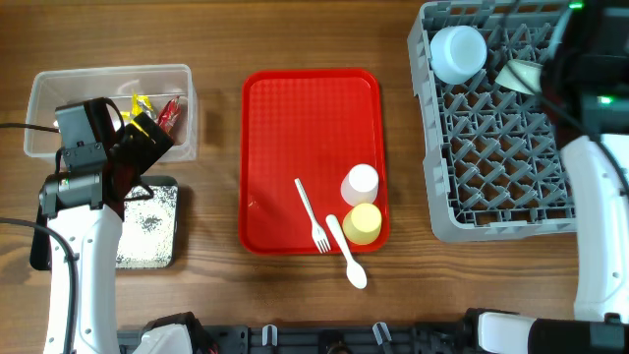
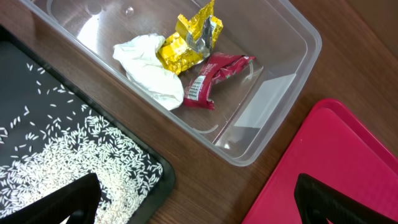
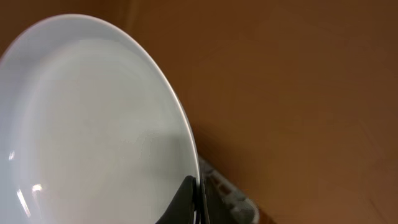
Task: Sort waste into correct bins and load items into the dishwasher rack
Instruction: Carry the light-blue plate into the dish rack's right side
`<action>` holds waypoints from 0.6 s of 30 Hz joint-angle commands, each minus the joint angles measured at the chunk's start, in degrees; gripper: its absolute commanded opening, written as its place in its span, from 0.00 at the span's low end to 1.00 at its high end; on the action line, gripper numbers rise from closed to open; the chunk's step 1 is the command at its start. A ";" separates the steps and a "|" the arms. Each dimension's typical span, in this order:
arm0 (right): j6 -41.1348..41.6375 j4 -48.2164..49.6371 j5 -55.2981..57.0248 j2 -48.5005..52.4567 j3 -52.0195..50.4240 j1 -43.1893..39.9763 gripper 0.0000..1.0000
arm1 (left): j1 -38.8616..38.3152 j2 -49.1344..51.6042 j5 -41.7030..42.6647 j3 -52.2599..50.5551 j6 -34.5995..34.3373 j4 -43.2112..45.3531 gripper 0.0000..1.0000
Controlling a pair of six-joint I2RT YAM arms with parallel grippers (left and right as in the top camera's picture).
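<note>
Fingers (image 2: 68, 202) of the left gripper (image 2: 199, 208) stand spread wide and empty, low over the clear tub (image 2: 292, 68) and black tray (image 2: 37, 93). That arm reaches up from six o'clock. The right gripper (image 3: 194, 200) pinches the rim of one light blue plate (image 3: 93, 124), held on edge above the dishwasher rack (image 1: 491, 138).

The tub holds one tissue (image 2: 149, 68), one yellow foil wrapper (image 2: 183, 46) and one red wrapper (image 2: 214, 74).

The red tray (image 1: 295, 128) carries one white cup (image 1: 360, 183), one yellow cup (image 1: 362, 223), one fork (image 1: 310, 211) and one spoon (image 1: 346, 258). Both utensils run eleven to five o'clock, heads at five.
</note>
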 commanded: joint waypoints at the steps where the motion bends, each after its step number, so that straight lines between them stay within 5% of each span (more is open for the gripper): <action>1: -8.15 5.42 -8.50 2.36 0.48 -6.51 0.04 | 0.31 0.22 -0.76 0.90 0.07 0.11 1.00; 13: -45.29 30.10 -13.42 14.71 0.48 -9.62 0.04 | 0.31 0.22 -0.76 0.90 0.07 0.11 1.00; 18: -47.69 35.10 -13.64 20.81 0.48 -9.70 0.04 | 0.31 0.22 -0.76 0.90 0.07 0.13 1.00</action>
